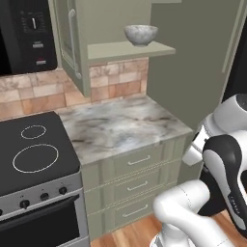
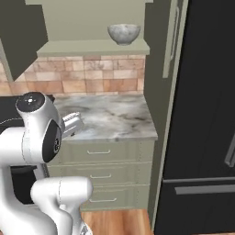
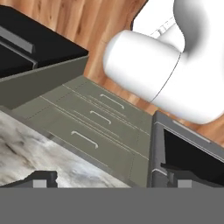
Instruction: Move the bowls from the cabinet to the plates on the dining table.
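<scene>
- Open cabinet (image 1: 126,49) front, shelf reachable straight on around the grey bowl (image 1: 141,34).
- Door (image 1: 70,39) swung out at left; tall panel (image 2: 158,59) close at right.
- Bare bench (image 1: 123,128) below.

The cabinet (image 1: 72,43) and stove (image 1: 34,159) are cut off by frame edges.

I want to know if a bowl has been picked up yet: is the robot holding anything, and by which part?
Nothing is held. The gripper has its jaws wide apart over the marble worktop, and the grey bowl sits on the cabinet shelf.
</scene>
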Motion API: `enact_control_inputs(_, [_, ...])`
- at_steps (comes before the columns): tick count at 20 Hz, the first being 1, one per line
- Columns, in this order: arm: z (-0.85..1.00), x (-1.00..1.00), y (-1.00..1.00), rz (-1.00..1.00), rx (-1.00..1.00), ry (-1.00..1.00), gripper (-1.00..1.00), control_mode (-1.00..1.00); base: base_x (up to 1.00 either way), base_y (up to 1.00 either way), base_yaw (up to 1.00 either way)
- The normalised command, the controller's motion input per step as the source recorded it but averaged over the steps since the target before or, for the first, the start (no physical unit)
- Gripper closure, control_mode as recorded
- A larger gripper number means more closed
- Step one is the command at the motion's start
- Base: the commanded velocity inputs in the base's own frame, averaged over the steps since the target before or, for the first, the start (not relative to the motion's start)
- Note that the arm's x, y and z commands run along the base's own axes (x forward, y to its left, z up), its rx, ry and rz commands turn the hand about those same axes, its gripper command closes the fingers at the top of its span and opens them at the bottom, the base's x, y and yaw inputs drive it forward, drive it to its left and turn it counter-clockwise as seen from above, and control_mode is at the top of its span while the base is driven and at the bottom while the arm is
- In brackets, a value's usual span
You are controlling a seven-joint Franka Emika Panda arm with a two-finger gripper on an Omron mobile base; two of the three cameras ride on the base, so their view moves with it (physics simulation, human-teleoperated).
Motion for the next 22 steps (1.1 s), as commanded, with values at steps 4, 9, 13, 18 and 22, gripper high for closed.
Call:
enact_control_inputs(4, [0.0, 0.0, 0.0, 0.0, 0.0, 0.0, -1.0, 1.0, 0.4, -0.19, -0.01])
enact_control_inputs(9, [0.0, 0.0, 0.0, 0.0, 0.0, 0.0, -1.0, 1.0, 0.4, -0.26, -0.02])
enact_control_inputs(13, [0.0, 0.0, 0.0, 0.0, 0.0, 0.0, -1.0, 1.0, 0.32, -0.34, -0.02])
enact_control_inputs(18, [0.0, 0.0, 0.0, 0.0, 0.0, 0.0, -1.0, 1.0, 0.37, -0.19, -0.02])
enact_control_inputs(22, [0.0, 0.0, 0.0, 0.0, 0.0, 0.0, -1.0, 1.0, 0.48, -0.06, -0.02])
